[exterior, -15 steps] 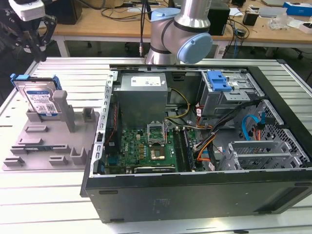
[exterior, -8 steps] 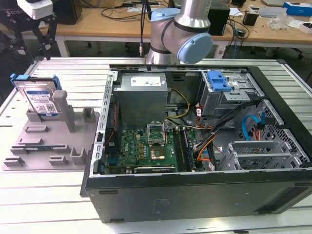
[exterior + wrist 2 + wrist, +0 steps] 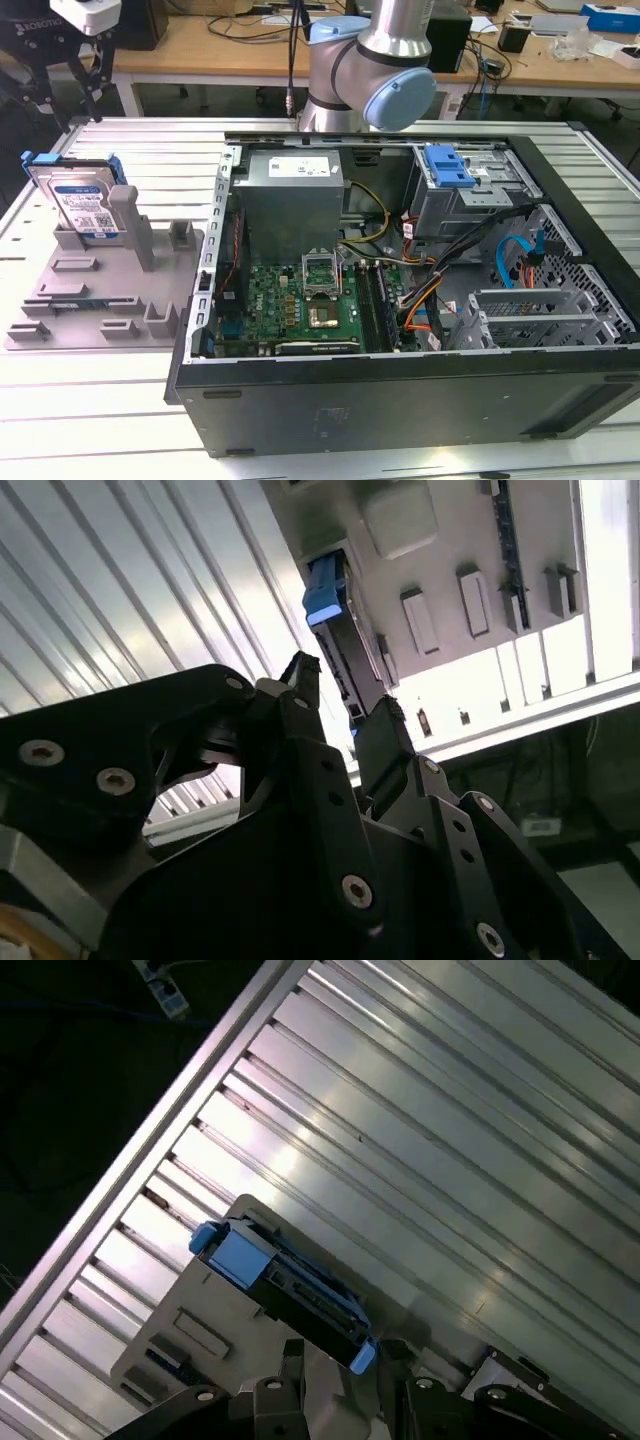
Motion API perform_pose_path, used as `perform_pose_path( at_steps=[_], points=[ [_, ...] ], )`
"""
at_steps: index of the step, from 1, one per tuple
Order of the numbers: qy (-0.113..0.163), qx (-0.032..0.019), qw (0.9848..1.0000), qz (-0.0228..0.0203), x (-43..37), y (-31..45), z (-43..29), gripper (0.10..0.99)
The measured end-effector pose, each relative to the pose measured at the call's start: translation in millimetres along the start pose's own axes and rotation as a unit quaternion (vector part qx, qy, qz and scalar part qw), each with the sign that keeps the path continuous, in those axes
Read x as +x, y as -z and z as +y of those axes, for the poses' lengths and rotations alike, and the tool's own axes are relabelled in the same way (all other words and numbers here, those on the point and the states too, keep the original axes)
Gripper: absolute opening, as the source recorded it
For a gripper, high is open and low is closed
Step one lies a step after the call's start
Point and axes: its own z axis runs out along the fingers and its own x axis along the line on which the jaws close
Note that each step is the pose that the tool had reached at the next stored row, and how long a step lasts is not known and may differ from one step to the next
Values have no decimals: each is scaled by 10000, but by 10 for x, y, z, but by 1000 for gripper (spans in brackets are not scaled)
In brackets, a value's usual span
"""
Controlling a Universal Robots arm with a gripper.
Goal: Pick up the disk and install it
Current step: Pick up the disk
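Table (image 3: 130, 150): ribbed metal, bearing everything below.
Computer case (image 3: 400, 400): black, lying open on its side, green board and cables exposed; takes up the middle and the exterior view's right.
Arm (image 3: 380, 60): grey with pale blue caps, rising behind the case.
Holder (image 3: 100, 290): grey moulded block just beside the case, on the exterior view's left.
Disk (image 3: 85, 205): standing on edge in the holder's far slot, label facing the exterior camera, blue frame around it; not yet in the case.
Gripper (image 3: 343, 692): black, poised over the disk's top edge in both wrist views, apart from it.
Fingers (image 3: 300, 675): partly open, grasping nothing.
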Motion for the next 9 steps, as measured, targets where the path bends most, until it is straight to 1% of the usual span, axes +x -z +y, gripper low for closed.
perform_pose_path(
  at_steps=[2, 3, 5, 8, 9],
  points=[
    [207, -3, 9998, 8, 0, -1, 0, 424],
    [349, -5, 9994, 15, 0, -2, 0, 424],
    [615, -9, 9981, 26, 0, -3, 0, 424],
    [941, -14, 9956, 39, 0, -6, 0, 424],
    [1098, -16, 9939, 46, 0, -7, 0, 424]
  ],
)
